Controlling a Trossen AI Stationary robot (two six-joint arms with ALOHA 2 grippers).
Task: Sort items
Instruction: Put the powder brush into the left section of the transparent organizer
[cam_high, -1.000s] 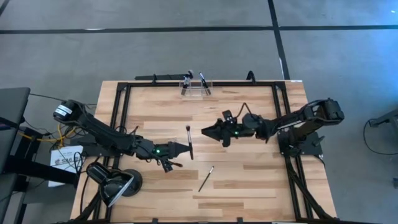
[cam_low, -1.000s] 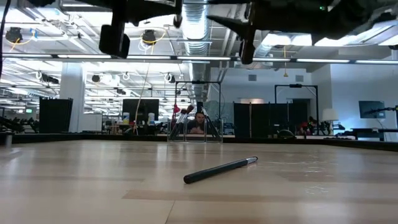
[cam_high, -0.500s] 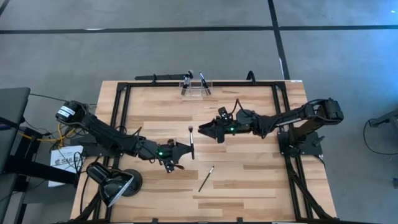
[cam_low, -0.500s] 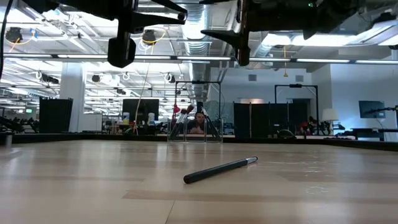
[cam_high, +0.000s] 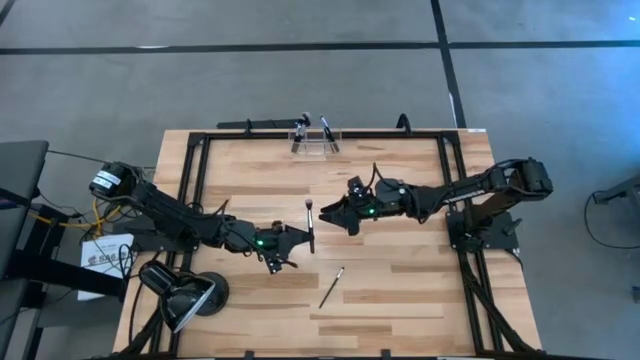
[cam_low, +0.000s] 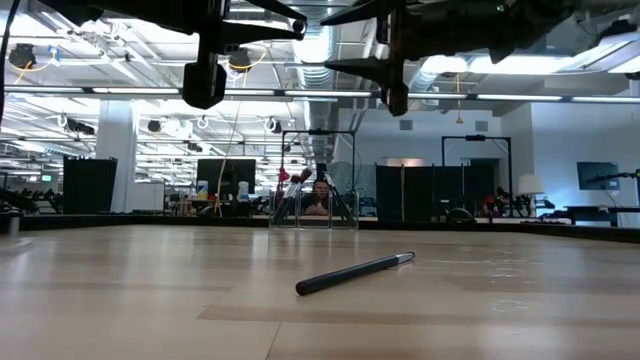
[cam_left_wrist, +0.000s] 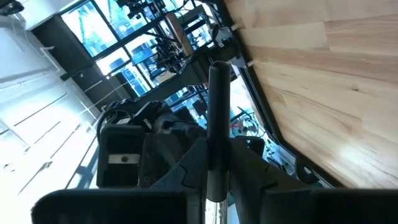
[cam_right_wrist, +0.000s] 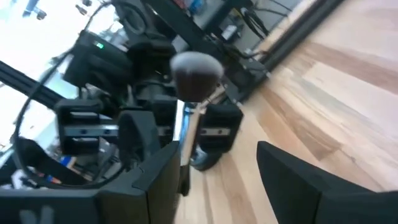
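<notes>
Makeup brush with a thin dark handle, silver ferrule and a dark round bristle head (cam_high: 310, 226) is held above the middle of the light wooden table (cam_high: 400, 290), clamped at its handle by the closed fingers of the left gripper (cam_high: 305, 238). Just beside its bristle head, the right gripper (cam_high: 327, 212) faces it with fingers spread wide and empty. A second slim dark brush (cam_high: 331, 286) lies flat on the table nearer the front edge, and a small clear holder with more brushes (cam_high: 314, 137) stands at the far edge.

Both arms reach toward mid-counter, the left end effector (cam_high: 306, 239) clamped shut, the right end effector (cam_high: 325, 211) spread wide.
</notes>
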